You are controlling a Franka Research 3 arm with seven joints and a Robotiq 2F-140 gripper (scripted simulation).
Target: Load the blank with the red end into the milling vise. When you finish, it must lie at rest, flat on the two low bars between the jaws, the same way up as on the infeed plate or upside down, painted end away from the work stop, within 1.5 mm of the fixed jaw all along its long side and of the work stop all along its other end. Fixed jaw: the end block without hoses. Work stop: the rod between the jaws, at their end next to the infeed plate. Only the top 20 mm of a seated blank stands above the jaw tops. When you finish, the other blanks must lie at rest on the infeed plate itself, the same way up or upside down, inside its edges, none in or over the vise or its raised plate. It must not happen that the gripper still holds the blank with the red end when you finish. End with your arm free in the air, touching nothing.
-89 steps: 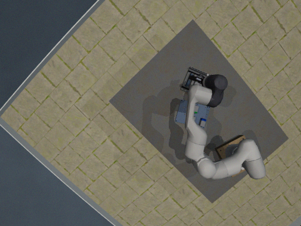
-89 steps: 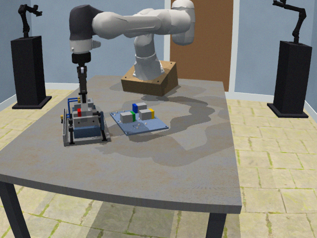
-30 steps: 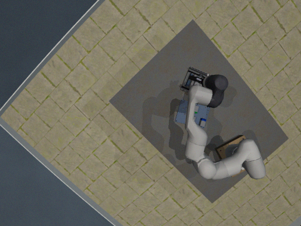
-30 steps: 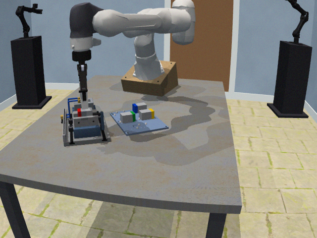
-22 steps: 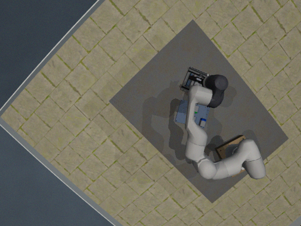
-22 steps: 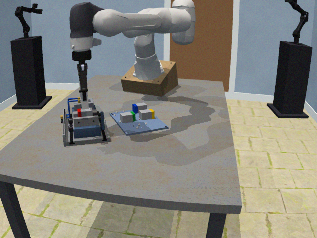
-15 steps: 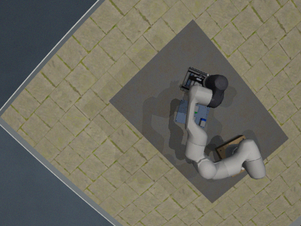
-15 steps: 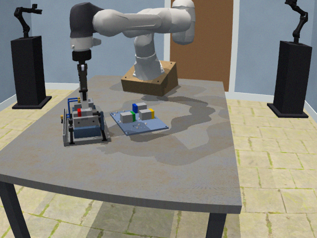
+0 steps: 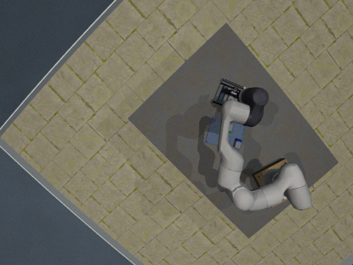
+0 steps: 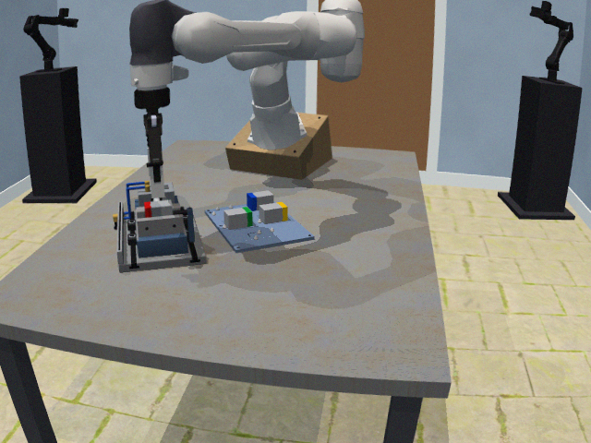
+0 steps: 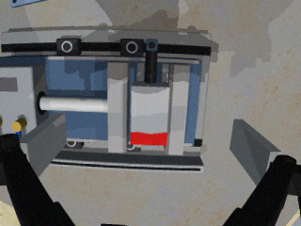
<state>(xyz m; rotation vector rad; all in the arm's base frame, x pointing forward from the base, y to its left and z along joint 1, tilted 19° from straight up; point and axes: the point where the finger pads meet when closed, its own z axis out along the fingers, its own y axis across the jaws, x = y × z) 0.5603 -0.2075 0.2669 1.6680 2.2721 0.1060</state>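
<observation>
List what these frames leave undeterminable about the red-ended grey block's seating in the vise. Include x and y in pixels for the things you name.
- Two low bars: the red-ended grey block (image 10: 161,208) (image 11: 150,110) covers their middle in the wrist view; flat contact unseen.
- Underside of that block: hidden in the exterior view by the grey metal front jaw (image 10: 156,226) (image 11: 179,110).
- Exact gaps at that jaw and the black rod stop (image 11: 150,71): too small in the wrist view.
- Top view: the arm (image 9: 255,105) (image 10: 262,35) hides the block.

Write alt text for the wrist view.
Red-ended blank between the milling vise's two jaws, red end away from the work stop; the open gripper's fingers stand wide apart, one either side of the blank.
</observation>
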